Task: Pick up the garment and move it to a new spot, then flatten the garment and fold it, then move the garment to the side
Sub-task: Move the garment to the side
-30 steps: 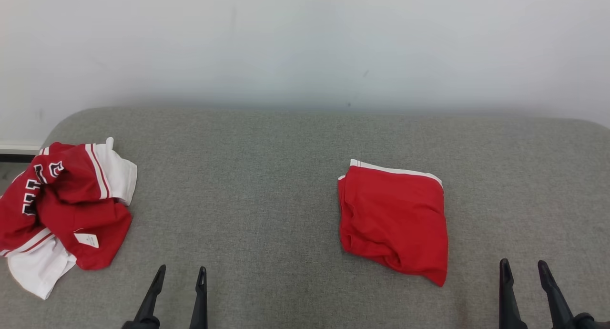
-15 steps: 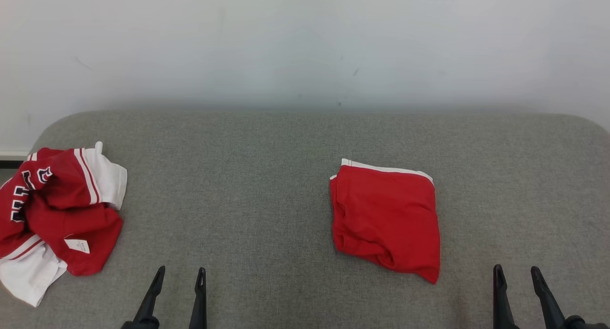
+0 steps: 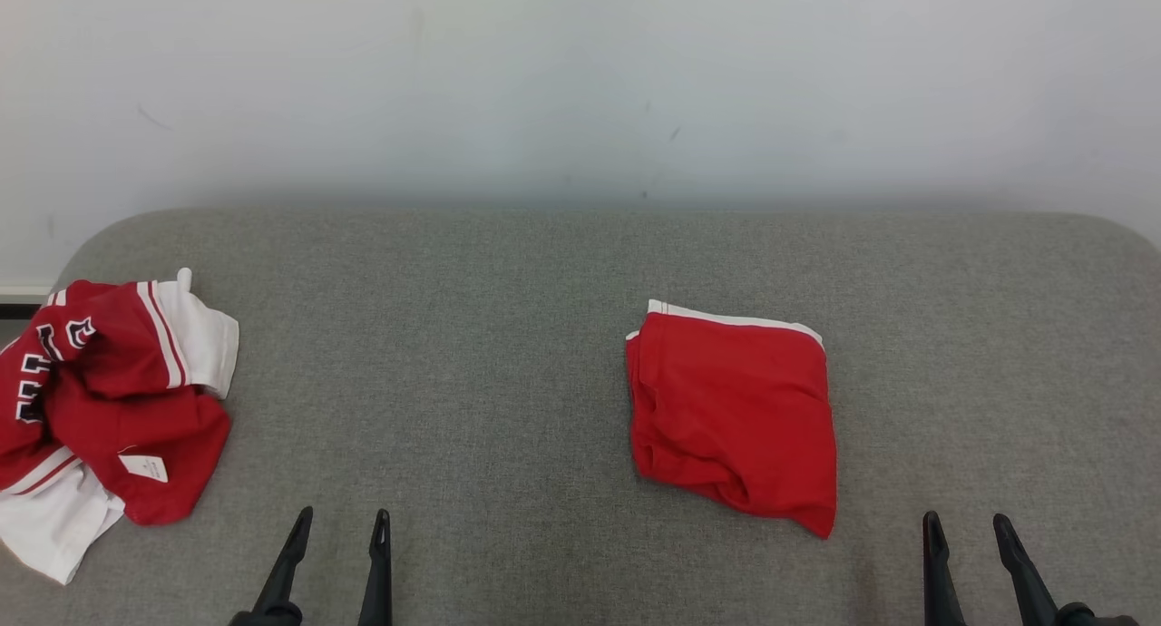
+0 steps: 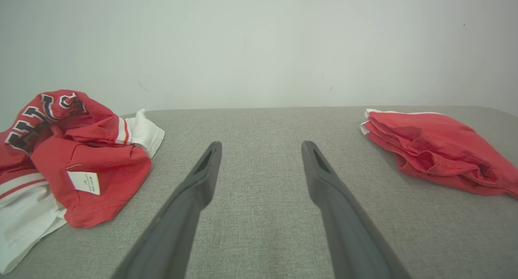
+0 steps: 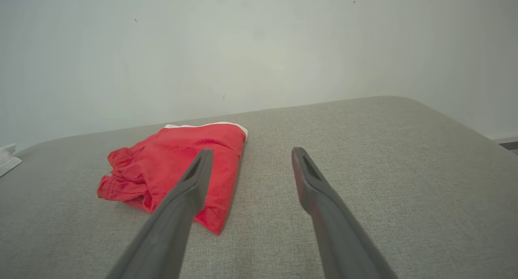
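folded red shorts (image 3: 735, 417) lie at 3 o'clock on the grey cushion (image 3: 472, 336), crumpled red-and-white jersey (image 3: 118, 399) at 9. left gripper (image 3: 342, 515) at 7, right gripper (image 3: 963, 519) at 5, both empty, jaws wide apart. left wrist view shows the shorts' layers edge-on.

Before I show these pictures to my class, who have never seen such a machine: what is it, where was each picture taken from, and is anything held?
It is a wheeled robot with two arms, each ending in a gripper with two long dark fingers. The head view looks down from a camera on its head: the left gripper is at lower left, the right gripper at lower right. The other two pictures come from a camera on each wrist, looking along that gripper's fingers. On the grey padded surface lie a crumpled red and white garment on the robot's left and a folded red garment towards its right. Both grippers are open and hold nothing.
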Robot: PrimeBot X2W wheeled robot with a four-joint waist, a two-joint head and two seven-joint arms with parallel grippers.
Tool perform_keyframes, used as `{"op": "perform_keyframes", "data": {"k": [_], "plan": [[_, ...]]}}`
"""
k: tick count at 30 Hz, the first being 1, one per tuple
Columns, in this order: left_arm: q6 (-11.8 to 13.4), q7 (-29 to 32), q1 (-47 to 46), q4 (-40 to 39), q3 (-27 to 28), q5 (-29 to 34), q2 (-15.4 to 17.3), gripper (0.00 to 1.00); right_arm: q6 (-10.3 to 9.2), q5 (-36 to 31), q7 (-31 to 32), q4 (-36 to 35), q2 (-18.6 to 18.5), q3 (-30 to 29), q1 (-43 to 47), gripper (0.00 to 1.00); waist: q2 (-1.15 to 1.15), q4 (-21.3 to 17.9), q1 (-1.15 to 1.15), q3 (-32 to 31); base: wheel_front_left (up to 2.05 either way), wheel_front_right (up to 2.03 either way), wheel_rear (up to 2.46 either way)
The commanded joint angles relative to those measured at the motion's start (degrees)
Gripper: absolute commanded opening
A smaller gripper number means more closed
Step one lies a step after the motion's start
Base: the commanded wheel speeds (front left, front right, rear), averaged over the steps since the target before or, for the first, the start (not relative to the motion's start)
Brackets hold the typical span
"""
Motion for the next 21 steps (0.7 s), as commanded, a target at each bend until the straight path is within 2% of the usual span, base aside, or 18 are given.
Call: {"op": "perform_keyframes", "data": {"k": [1, 17, 21], "plan": [[0.20, -0.20, 0.45, 0.10, 0.22, -0.07, -0.04, 1.00, -0.12, -0.36, -0.24, 0.21, -0.02, 0.14, -0.56, 1.00, 0.00, 0.02, 0.00, 0.03, 0.00, 0.00, 0.00], [0.25, -0.20, 0.21, -0.08, 0.43, -0.33, -0.04, 1.00, -0.12, -0.57, -0.24, 0.45, 0.00, 0.09, -0.93, 1.00, 0.00, 0.26, 0.00, 0.79, 0.00, 0.00, 0.00], [0.18, -0.20, -0.70, -0.20, 0.47, -0.42, -0.04, 1.00, -0.12, 1.32, -0.23, 1.05, 0.13, 0.40, -2.63, 1.00, 0.00, 0.43, 0.00, 1.81, 0.00, 0.00, 0.00]]}}
